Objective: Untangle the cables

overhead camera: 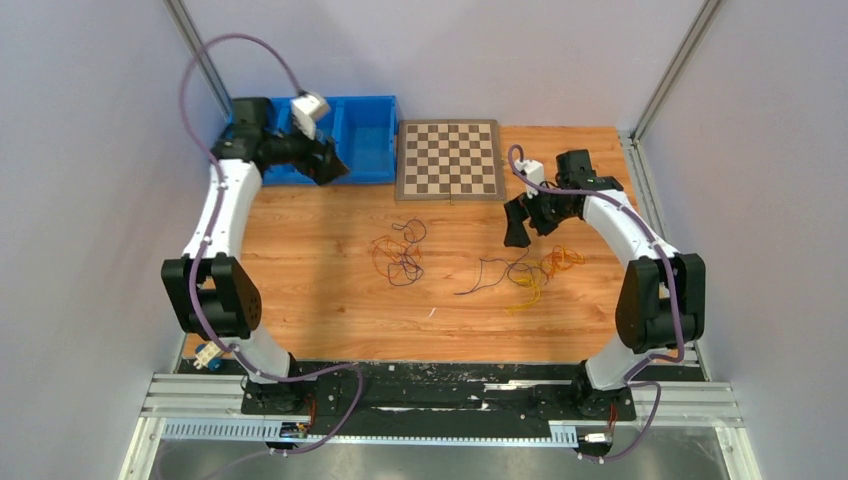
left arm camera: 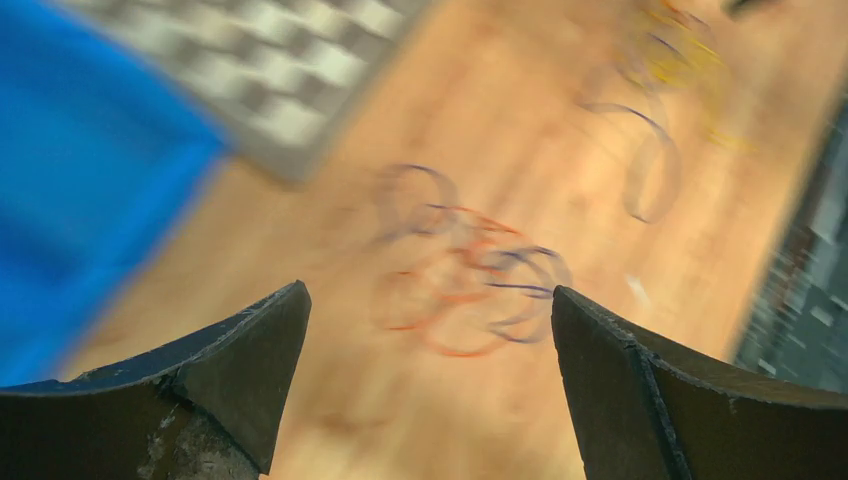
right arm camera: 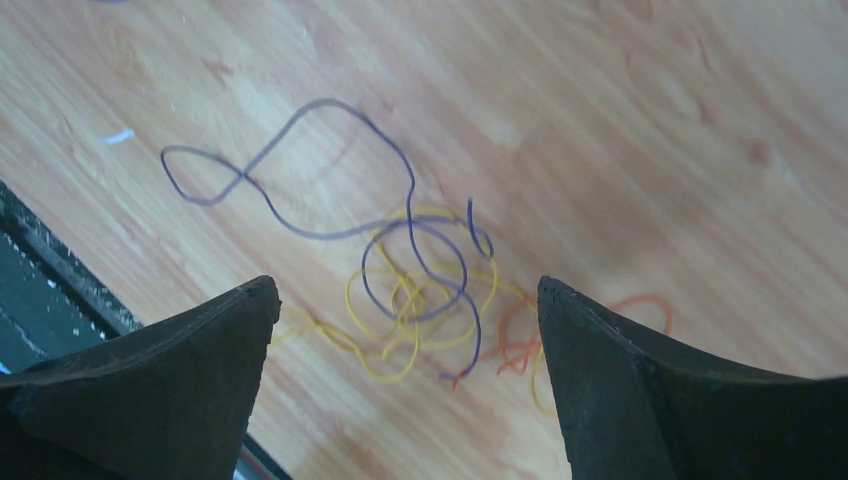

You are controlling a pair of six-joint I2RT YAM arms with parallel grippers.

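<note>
Barely started here, we'd say: the cables (overhead camera: pixel 470 262) lie on the bench (overhead camera: pixel 320 300) in two knots, a red-and-dark knot (overhead camera: pixel 400 252) mid-bench and a yellow-purple knot (right arm camera: pixel 420 300) nearer the right edge, both tangled. Our right gripper (right arm camera: pixel 405 290) hangs over the second, fingers spread, holding nothing. Our left gripper (left arm camera: pixel 425 300) is by the blue bin (overhead camera: pixel 365 135) at the far left corner, also spread and empty. All the separating is left.
</note>
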